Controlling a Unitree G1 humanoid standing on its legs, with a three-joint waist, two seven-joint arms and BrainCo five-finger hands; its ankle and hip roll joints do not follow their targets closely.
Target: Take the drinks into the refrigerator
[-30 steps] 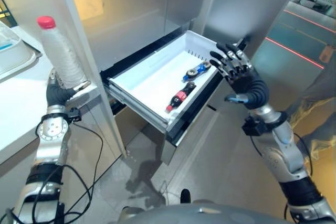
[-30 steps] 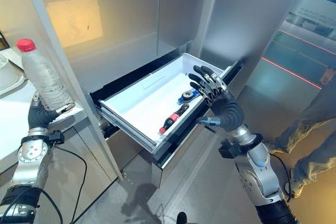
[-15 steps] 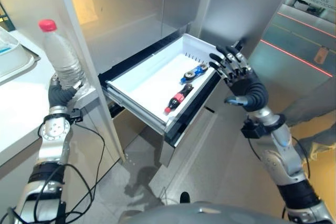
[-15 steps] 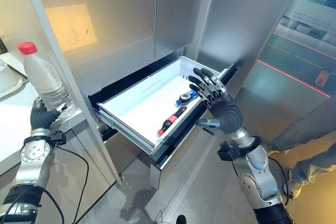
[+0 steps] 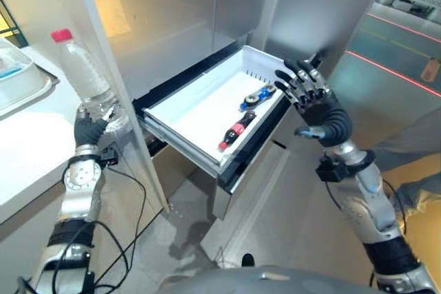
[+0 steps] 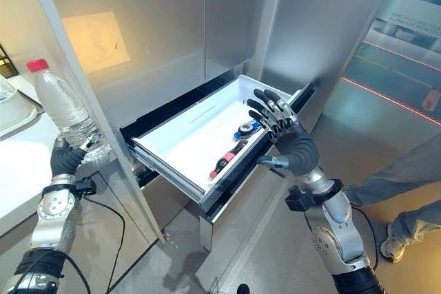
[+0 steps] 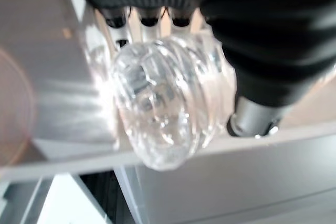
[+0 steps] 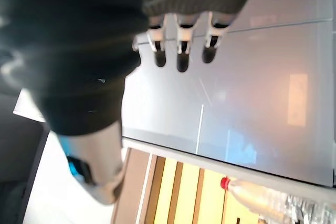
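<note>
Bottle shifted toward the fridge since a second ago; right hand unchanged.
Left hand [image 5: 88, 131], at 9 o'clock, fingers curled round the base of the clear water bottle [image 5: 83, 76], red cap up; its lower part is hidden by the grip. Right hand [image 6: 287, 139], fingers spread, hovers beside the open white drawer [image 6: 180, 146] holding two small bottles [image 6: 231, 153]; contact unclear.

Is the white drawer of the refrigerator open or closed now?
Open: the white drawer is pulled out, with two small bottles lying inside. The right hand hovers by its front edge.
</note>
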